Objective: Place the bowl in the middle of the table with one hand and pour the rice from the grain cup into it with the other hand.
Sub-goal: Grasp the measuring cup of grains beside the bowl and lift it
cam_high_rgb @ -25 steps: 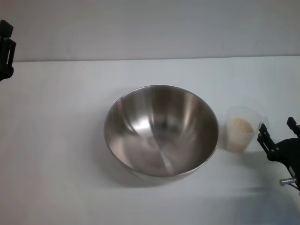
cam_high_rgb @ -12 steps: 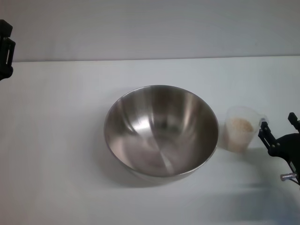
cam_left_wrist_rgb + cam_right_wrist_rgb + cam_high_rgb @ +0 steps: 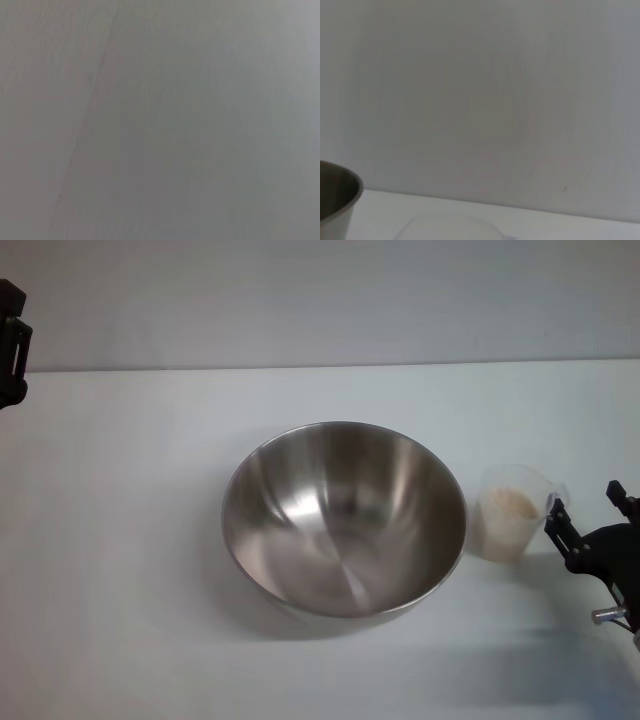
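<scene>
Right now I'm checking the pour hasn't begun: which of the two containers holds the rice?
The cup, the small clear one right of the bowl, holds the rice. The wide steel bowl is empty.

Head view: I see soft, even light. Bowl (image 3: 343, 518) interior shows streaky glare; faint shadow on table (image 3: 130, 540) below it. Left wrist view is featureless grey; right wrist view hazy.

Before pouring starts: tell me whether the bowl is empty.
Empty. The bowl shows only bare steel inside; the rice sits in the cup.
</scene>
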`<control>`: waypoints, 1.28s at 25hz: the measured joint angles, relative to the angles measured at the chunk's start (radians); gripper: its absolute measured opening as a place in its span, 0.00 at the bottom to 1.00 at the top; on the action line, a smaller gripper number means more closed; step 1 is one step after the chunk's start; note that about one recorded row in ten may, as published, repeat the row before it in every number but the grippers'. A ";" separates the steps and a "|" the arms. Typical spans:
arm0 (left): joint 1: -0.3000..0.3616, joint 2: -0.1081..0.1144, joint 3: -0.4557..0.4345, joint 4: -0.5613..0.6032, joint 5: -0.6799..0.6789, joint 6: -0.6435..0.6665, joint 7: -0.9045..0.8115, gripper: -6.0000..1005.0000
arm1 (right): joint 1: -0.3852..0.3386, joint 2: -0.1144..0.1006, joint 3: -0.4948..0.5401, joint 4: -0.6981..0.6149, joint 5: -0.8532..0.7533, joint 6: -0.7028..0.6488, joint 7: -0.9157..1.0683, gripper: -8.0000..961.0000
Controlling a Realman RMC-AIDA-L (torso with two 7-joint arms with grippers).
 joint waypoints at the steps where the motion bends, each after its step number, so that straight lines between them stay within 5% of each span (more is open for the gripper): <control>1: 0.000 0.000 0.000 0.000 0.001 0.002 0.000 0.49 | 0.002 0.000 -0.001 -0.001 0.000 0.002 0.000 0.76; 23: 0.012 0.000 0.003 0.002 0.002 0.018 -0.003 0.49 | 0.015 0.002 0.002 -0.015 0.000 0.011 0.000 0.76; 32: 0.012 0.000 0.001 0.001 0.002 0.018 -0.004 0.49 | 0.024 0.002 -0.001 -0.015 -0.006 0.023 0.000 0.43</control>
